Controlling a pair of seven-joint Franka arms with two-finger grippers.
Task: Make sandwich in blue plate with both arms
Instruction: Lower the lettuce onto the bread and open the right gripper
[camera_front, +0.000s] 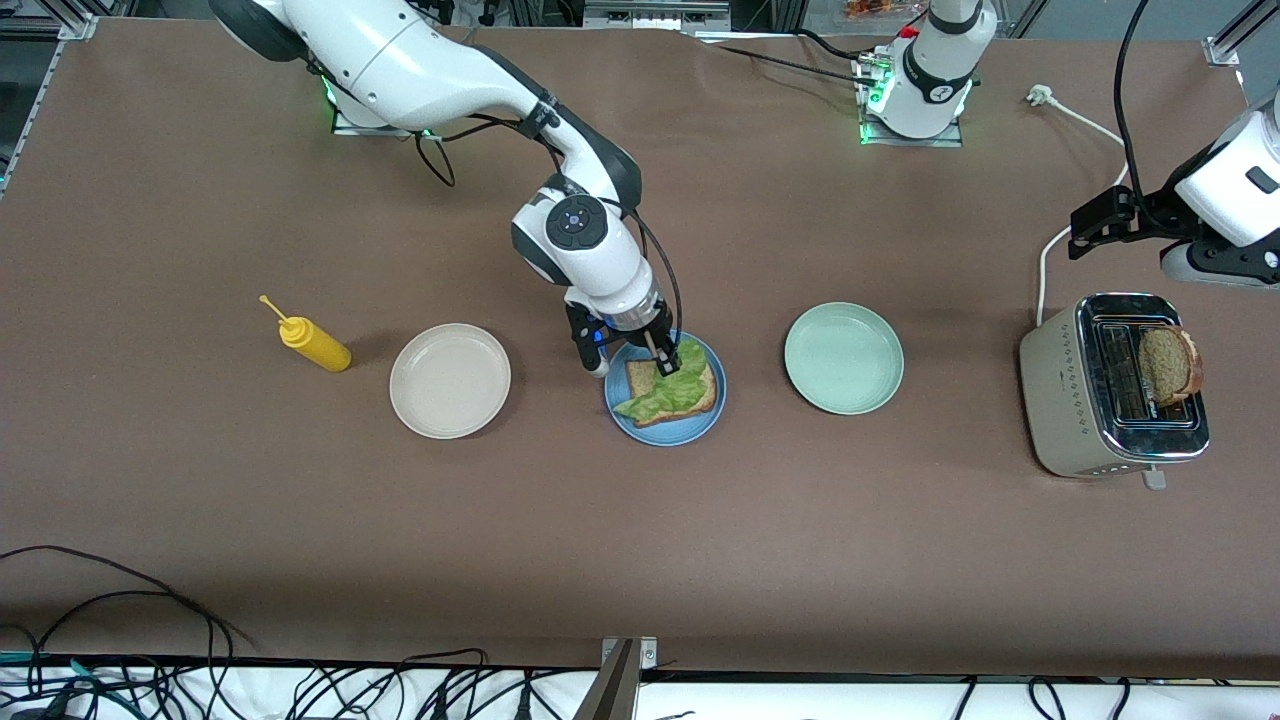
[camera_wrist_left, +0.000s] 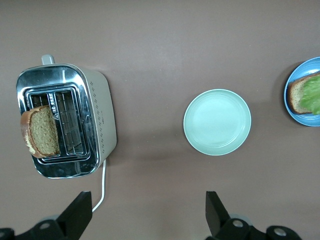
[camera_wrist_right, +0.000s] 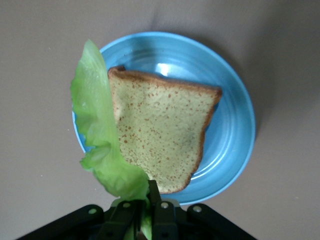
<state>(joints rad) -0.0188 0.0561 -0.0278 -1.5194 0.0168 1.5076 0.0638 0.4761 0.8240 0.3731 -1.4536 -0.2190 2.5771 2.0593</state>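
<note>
Right gripper (camera_wrist_right: 145, 210) pinching lettuce leaf (camera_wrist_right: 97, 145) over bread slice (camera_wrist_right: 162, 137) on blue plate (camera_front: 702, 425) (leaf not yet released). Left gripper (camera_wrist_left: 147, 215) spread wide, empty, over toaster (camera_wrist_left: 102, 122), waiting. Left: second bread slice (camera_wrist_left: 41, 131), in toaster slot. Count: three plates, two slices, one leaf.

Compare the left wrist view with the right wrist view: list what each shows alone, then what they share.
Left wrist only: the toaster with a bread slice sticking out of a slot, the green plate, and the open left gripper over bare table.
Right wrist only: the right gripper, shut on the lettuce's edge over the blue plate.
Both: the blue plate, a bread slice on it and the lettuce.
</note>
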